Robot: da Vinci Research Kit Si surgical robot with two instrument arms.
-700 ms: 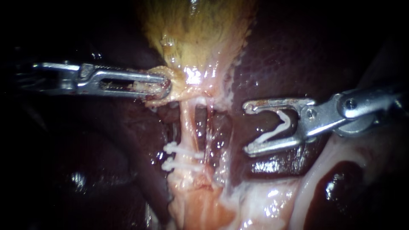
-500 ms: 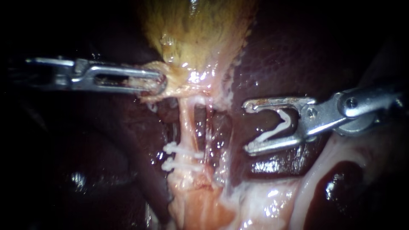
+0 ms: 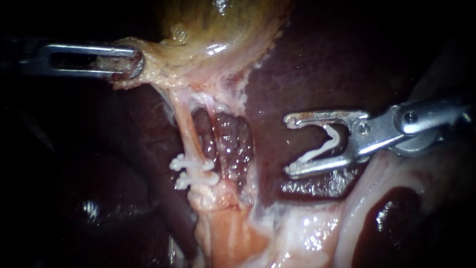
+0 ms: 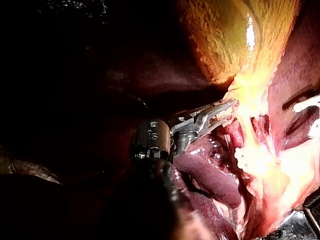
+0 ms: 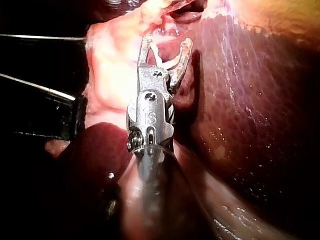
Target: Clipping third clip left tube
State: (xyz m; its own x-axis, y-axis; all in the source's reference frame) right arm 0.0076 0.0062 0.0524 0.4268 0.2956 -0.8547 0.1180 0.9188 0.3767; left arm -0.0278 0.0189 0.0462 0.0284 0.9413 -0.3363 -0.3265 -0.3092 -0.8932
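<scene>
My left instrument (image 3: 121, 62) is shut on the pale tissue at the gallbladder's (image 3: 223, 30) lower end and holds it up and to the left. From there the left tube (image 3: 184, 126) runs taut and slanting down to two white clips (image 3: 193, 169) set close together. A thinner right tube (image 3: 212, 119) runs beside it. My right instrument (image 3: 291, 146) stands to the right over the liver (image 3: 322, 59), apart from both tubes. Its jaws stand wide and carry an open white clip (image 3: 327, 143). The wrist views show the left jaws (image 4: 224, 107) on tissue and the right jaws (image 5: 165, 45) with the clip (image 5: 162, 62).
Dark liver lies behind the tubes (image 3: 233, 144) and left of them. Pale fatty tissue (image 3: 297, 233) spreads below the right instrument. A dark rounded lobe (image 3: 391, 218) sits at the lower right. A thin dark shadow (image 5: 40, 87) shows beside my right instrument.
My left instrument has pulled its tissue up and to the left. The left tube is now stretched and slanted, and its two clips have shifted left. The right instrument has not moved.
</scene>
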